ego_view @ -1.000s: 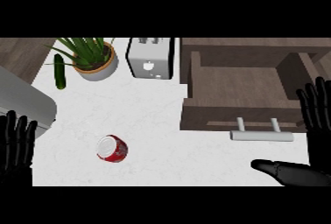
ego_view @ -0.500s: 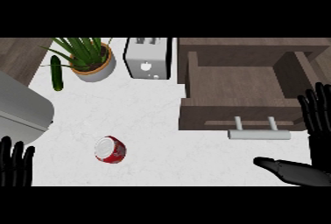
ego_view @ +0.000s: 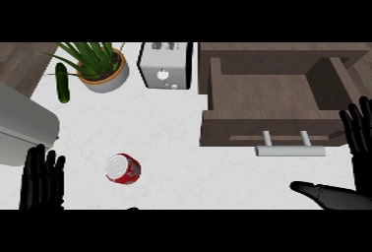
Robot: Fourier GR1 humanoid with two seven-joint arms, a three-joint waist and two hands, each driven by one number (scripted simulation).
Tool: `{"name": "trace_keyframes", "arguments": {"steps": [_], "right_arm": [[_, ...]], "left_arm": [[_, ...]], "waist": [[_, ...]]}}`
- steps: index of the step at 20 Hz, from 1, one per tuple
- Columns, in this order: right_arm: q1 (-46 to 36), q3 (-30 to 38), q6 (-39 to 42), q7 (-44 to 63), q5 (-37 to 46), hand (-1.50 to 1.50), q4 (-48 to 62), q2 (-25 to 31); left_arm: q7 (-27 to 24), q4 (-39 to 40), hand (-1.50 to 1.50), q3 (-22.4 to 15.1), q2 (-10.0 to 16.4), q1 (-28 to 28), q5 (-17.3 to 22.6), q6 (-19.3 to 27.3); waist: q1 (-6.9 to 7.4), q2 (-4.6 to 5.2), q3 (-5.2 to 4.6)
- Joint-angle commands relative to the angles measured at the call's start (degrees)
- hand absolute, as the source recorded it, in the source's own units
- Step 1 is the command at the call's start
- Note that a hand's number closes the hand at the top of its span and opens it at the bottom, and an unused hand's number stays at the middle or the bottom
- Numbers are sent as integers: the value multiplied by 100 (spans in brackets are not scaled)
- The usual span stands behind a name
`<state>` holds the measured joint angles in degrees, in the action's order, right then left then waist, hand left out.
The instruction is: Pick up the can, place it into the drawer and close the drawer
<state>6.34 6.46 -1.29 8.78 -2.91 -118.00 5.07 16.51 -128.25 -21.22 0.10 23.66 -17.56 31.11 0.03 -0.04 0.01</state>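
A red can (ego_view: 123, 169) with a white top stands upright on the white counter at the lower left. My left hand (ego_view: 41, 178) is open with straight fingers, just left of the can and apart from it. At the upper right, the wooden drawer (ego_view: 270, 96) stands pulled out and empty, its white handle (ego_view: 290, 149) facing me. My right hand (ego_view: 352, 170) is open at the right edge, fingers beside the drawer's front corner and thumb stretched left below the handle.
A potted plant (ego_view: 99, 68) and a dark green cucumber (ego_view: 62, 82) sit at the back left. A white toaster (ego_view: 166, 65) stands beside the drawer. A grey appliance (ego_view: 23, 126) fills the left edge.
The view has shifted: the can, the drawer and the toaster sit a little differently in the picture. My left hand shows lower and nearer the can. The right hand has shifted only slightly.
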Motion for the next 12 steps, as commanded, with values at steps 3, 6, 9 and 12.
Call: {"name": "trace_keyframes", "arguments": {"steps": [3, 6, 9, 12], "right_arm": [[-5, 289, 164, 31, -203, -150, -32, 129], [219, 439, 280, -285, -339, -150, 65, 68], [463, 239, 239, -200, -148, -150, -322, -75], [450, 71, 210, -51, 20, -150, -400, -129]], "left_arm": [[-418, 937, -150, -457, -9, -239, 20, 650], [-974, 1341, -150, -205, -9, -75, 546, 544], [-1245, 1940, -150, -258, -10, -364, 563, 909], [-1839, 1895, -150, -287, 126, 365, 975, 666]], "waist": [[-6, -1, -1], [-4, -1, -2], [-17, -2, -2], [8, -5, -3]]}}
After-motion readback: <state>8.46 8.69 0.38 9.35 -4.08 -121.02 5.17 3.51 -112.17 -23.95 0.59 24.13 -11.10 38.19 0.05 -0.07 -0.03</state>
